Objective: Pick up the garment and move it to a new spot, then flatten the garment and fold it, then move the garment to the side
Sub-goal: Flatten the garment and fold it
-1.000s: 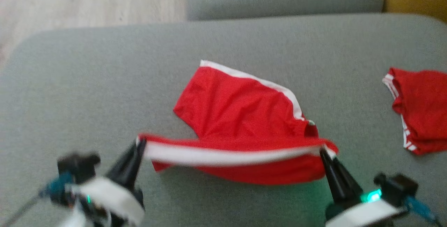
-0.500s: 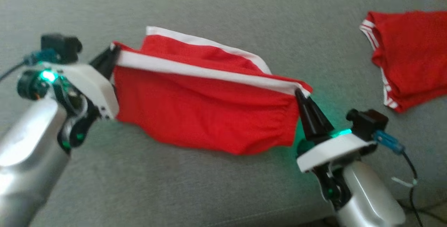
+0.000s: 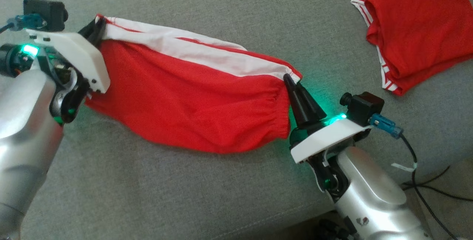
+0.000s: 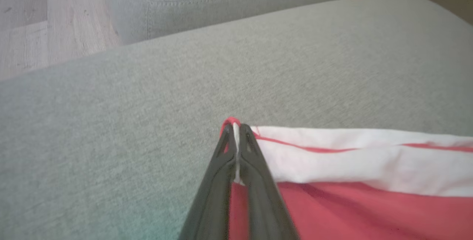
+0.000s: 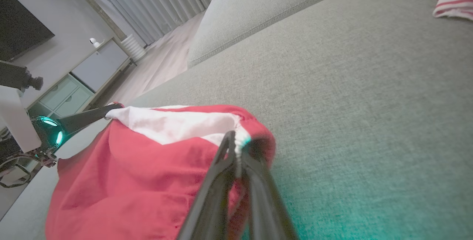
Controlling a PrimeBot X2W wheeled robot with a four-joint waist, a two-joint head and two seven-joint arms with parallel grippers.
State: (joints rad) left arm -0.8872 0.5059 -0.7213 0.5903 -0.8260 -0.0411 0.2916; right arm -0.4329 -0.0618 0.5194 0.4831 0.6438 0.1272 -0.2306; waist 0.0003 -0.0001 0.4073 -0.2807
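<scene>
Light: soft, even daylight, moderately bright, no hard shadows.

Head view: slightly soft overall. There is a faint, diffuse shadow on the sofa (image 3: 221,181) under the lower edge of the red garment (image 3: 184,99). A green lamp (image 3: 334,119) on the right wrist tints the fabric beside it. A second green lamp (image 3: 29,50) glows on the left wrist. The left forearm (image 3: 18,129) carries a pale sheen.

Left wrist view: hazy, low contrast. The left claw (image 4: 236,128) blurs toward the bottom edge. Faint green cast at bottom left.

Right wrist view: the right claw (image 5: 236,138) is out of focus close to the lens. Strong green cast at bottom right.

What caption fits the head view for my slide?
Left gripper and right gripper hold the red garment stretched between them over the grey cushion.
</scene>
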